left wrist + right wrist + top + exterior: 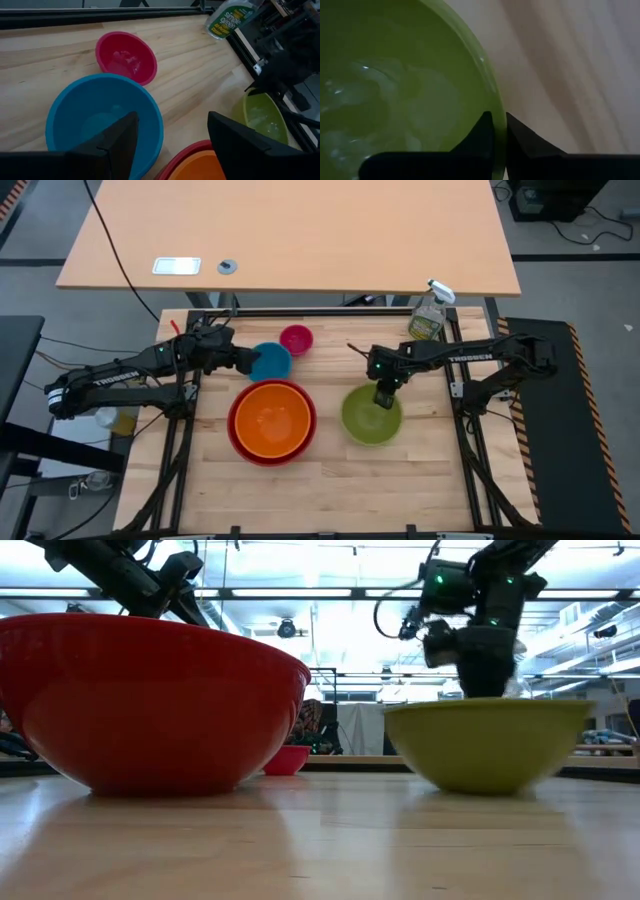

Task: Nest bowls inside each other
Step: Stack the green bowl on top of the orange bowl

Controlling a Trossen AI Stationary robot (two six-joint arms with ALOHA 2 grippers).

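An orange bowl (272, 418) sits nested in the red bowl (236, 442) at the table's middle. The blue bowl (272, 363) and the small pink bowl (296, 338) stand apart behind them, each on its base. The lime green bowl (368, 420) stands to the right. My right gripper (384, 396) is shut on its far rim. My left gripper (248, 361) hovers open at the blue bowl's left rim (150, 107), one finger over the inside and one beyond the rim. My right gripper pinches the green bowl's far rim (498, 107) between its two fingers, one finger (482, 137) inside the bowl and one (522, 142) outside. The fingers come steeply from above, pointing down. The bowl stands upright with its base on the table (480, 788).
A clear spray bottle (430, 315) stands at the far right corner, behind my right arm. Bare wood lies along the near edge (330, 500) in front of the bowls. A desk (290, 230) lies beyond the table's far edge.
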